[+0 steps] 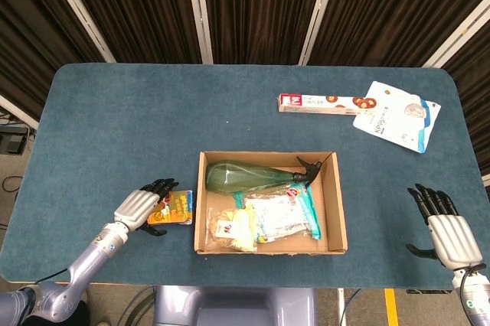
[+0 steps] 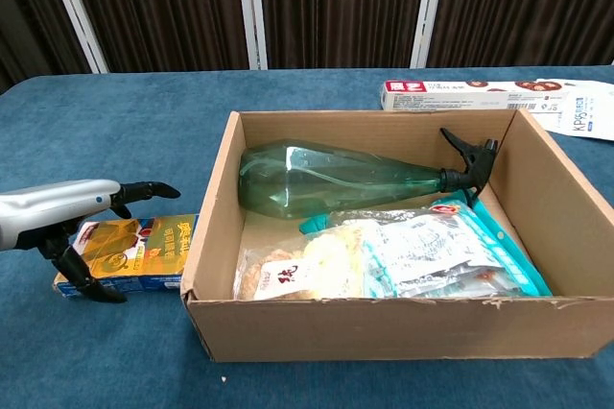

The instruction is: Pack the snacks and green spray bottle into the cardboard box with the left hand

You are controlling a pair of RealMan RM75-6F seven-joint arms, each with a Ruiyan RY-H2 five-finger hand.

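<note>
The cardboard box [image 1: 201, 203] [image 2: 379, 328] sits near the table's front edge. Inside lie the green spray bottle [image 1: 249, 176] [image 2: 336, 178] and clear snack bags [image 1: 279, 215] [image 2: 413, 251]. A yellow snack box [image 1: 178, 206] [image 2: 158, 248] lies flat on the table just left of the box. My left hand [image 1: 144, 207] [image 2: 72, 207] hovers over that snack box, fingers spread above it and thumb down beside it, holding nothing. My right hand [image 1: 445, 233] hovers open over the table's front right, far from everything.
A long red-and-white snack carton [image 1: 320, 102] [image 2: 460, 94] and a white snack pouch [image 1: 398, 115] [image 2: 583, 109] lie at the back right. The blue table [image 1: 138, 127] stretches bare to the left and back.
</note>
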